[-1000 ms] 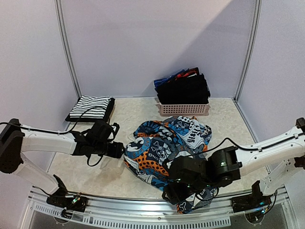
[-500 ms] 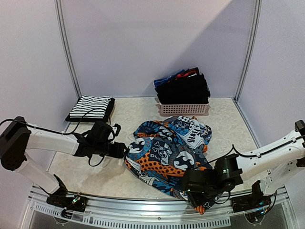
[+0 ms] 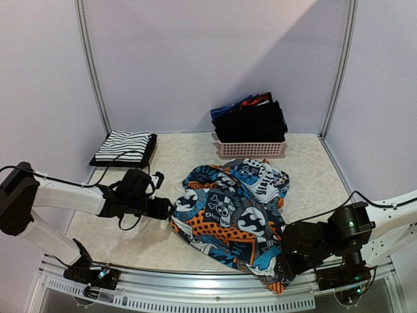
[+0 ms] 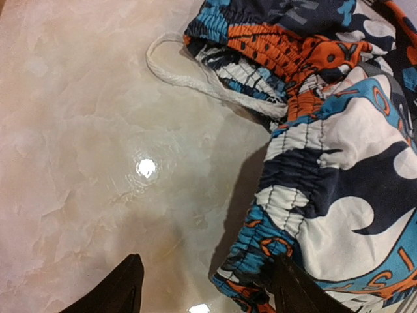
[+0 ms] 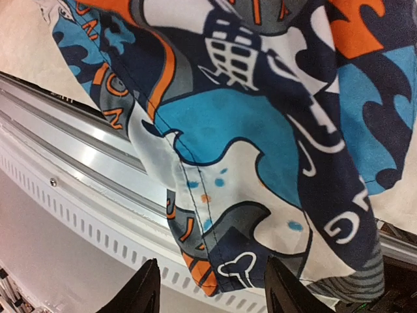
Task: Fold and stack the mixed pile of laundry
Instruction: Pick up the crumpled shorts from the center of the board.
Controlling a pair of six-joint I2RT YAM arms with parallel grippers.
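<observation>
Black wedge fingers of the left claw (image 4: 208, 290) stand well apart with nothing clamped between them. Bare surface (image 4: 78, 130) fills most of the gap, and the gathered elastic edge of the printed garment (image 4: 326, 195) reaches the right-hand finger. Just beyond, a white braided drawstring (image 4: 171, 65) loops out onto the glossy, beige marbled stone. Bare surface runs from this claw up to the striped garment (image 3: 124, 147), which is folded flat in the far left corner.

The right claw (image 5: 215, 290) is parted too, its fingers on either side of the garment's stitched hem. The hem droops over the ribbed aluminium rail (image 5: 71, 163) at the near edge, and we cannot tell whether the fingers touch the cloth. White letters on the print are too broken by folds to read.

The garment sprawls across the middle in blue, orange, white and black. Behind it, against the back wall, a pink latticed basket (image 3: 251, 150) holds black garments (image 3: 251, 120) with bits of blue and red showing.
</observation>
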